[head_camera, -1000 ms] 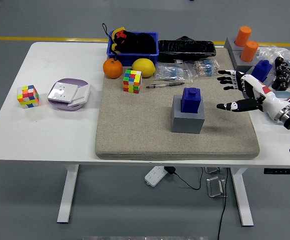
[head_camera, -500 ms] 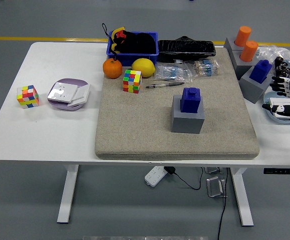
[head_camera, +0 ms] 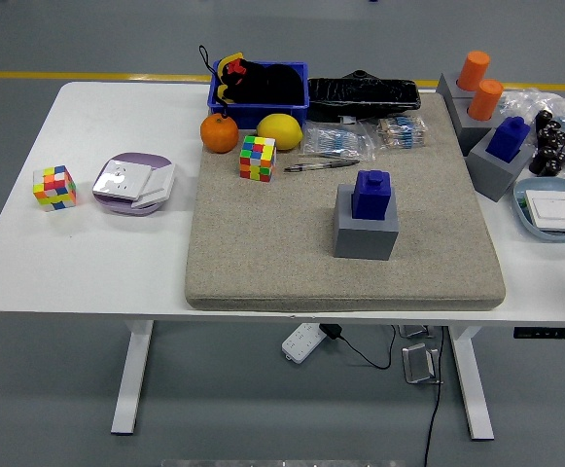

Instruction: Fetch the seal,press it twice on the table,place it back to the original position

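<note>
Right hand gone from view since 0.5 s ago, when it hung over the blue dish at the table's right edge; earlier it was open-fingered over the mat. Left hand also out of frame, so can't tell either hand's fingers now. Blue seal sits upright on its gray base, mid-mat, nothing touching it. 2nd blue seal on a gray base at right, near two orange seals. Rubik's cube at the mat's far-left corner, w/ orange & lemon just behind. Pen lies nr the cube.
</note>
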